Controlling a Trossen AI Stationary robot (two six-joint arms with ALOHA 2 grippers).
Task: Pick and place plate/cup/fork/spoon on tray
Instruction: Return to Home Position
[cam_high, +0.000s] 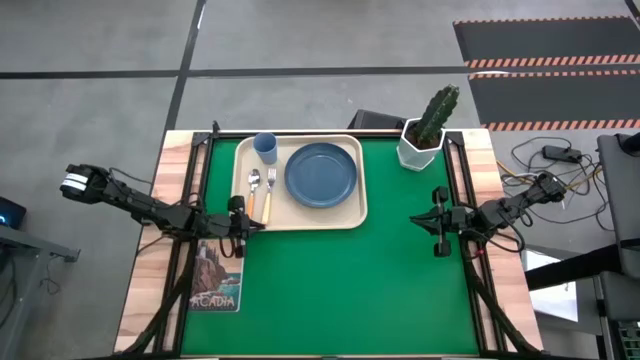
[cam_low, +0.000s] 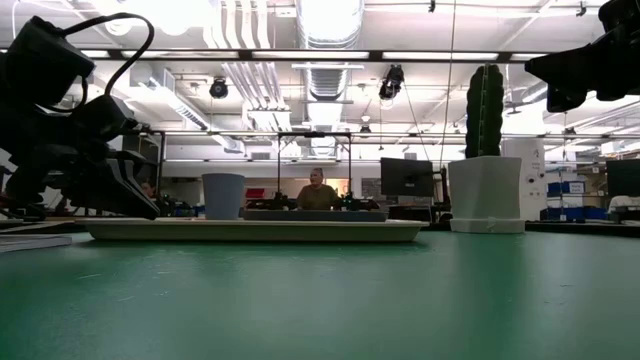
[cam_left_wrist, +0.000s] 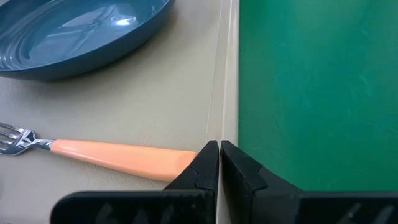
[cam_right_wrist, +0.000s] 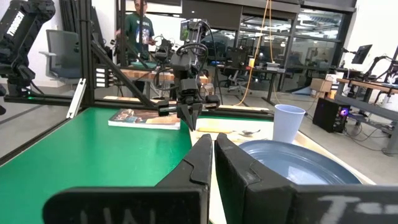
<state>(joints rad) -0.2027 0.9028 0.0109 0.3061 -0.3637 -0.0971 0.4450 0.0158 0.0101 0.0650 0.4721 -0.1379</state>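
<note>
The dark slate-blue round plate (cam_high: 321, 174), light-blue cup (cam_high: 265, 147), fork (cam_high: 269, 191) and spoon (cam_high: 254, 193) lie on the cream rectangular tray (cam_high: 355, 214); both end effectors, left (cam_high: 240, 218) and right (cam_high: 438, 220), are closed and empty.

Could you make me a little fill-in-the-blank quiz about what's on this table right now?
1. The plate, cup, fork and spoon all sit on the cream ____.
2. The white pot holds a ____.
3. The left tool hovers at the tray edge near the fork's ____ end.
4. Both tools' fingers, including the right tool, are ____.

Missing words: tray; cactus; handle; shut
</note>
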